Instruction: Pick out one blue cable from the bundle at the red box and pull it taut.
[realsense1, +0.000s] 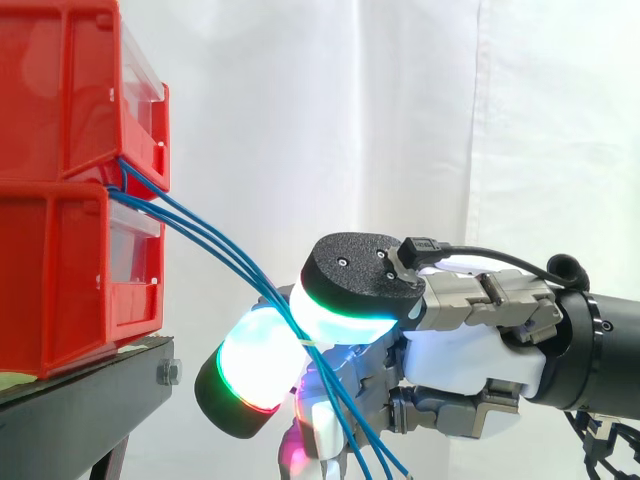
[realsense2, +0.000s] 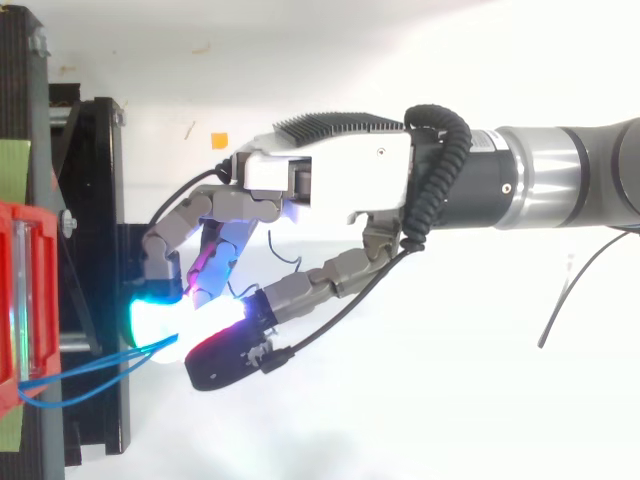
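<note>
Three thin blue cables (realsense1: 210, 240) leave the gap between the two stacked red bins (realsense1: 60, 100) and slope down to the right. They run between two glowing fingertips (realsense1: 360, 300) of my hand (realsense1: 470, 355), then hang below it. My hand comes in from the right, and its curled fingers and thumb pinch the cables together a short way from the bins. From above, the hand (realsense2: 330, 170) reaches left toward the red bin (realsense2: 15, 300). Its cyan fingertip (realsense2: 155, 318) presses on the blue cables (realsense2: 80, 375).
The bins stand on a black stand (realsense1: 80, 405) at the left, before a white curtain. A small orange mark (realsense2: 218, 139) lies on the white floor behind the hand. A thin black wire (realsense2: 565, 300) dangles at the right.
</note>
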